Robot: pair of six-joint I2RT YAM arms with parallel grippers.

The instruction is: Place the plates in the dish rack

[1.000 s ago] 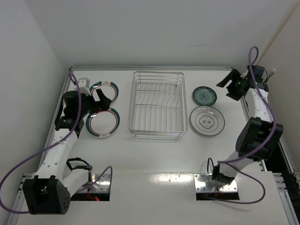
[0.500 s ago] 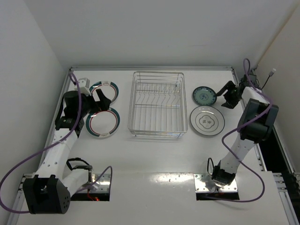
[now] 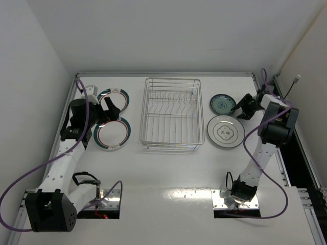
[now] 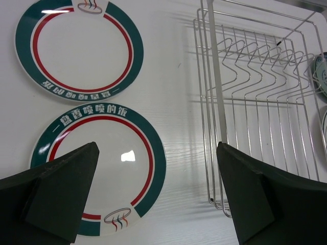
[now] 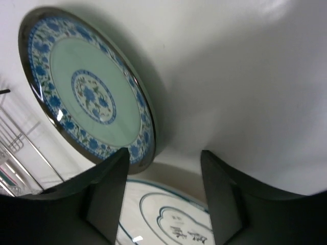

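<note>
Four round plates lie flat on the white worktop (image 3: 168, 173), all outside the rectangular silver wire dish rack (image 3: 171, 113) that stands at centre frame with its row of upright prongs. To the rack's left, the upper teal-rimmed white plate (image 3: 113, 98) and the lower teal-rimmed white plate (image 3: 112, 133) sit one above the other, close together, each with a thin red ring and white lettering on its teal band. To the rack's right, the small blue-and-teal patterned plate (image 3: 223, 104) lies just above the larger white plate with a grey centre mark (image 3: 225, 131).

The left end effector (image 4: 157, 148) hangs over the two teal-rimmed plates, its dark fingers spread wide with nothing between them; the rack's wire wall runs just to its right. The right end effector (image 5: 164, 153) sits low at the right edge of the patterned plate, jaws parted and empty, with one finger close by the plate's dark rim and the larger white plate visible beyond. Purple cables (image 3: 30, 178) loop from both arms, and plain white walls enclose the scene.
</note>
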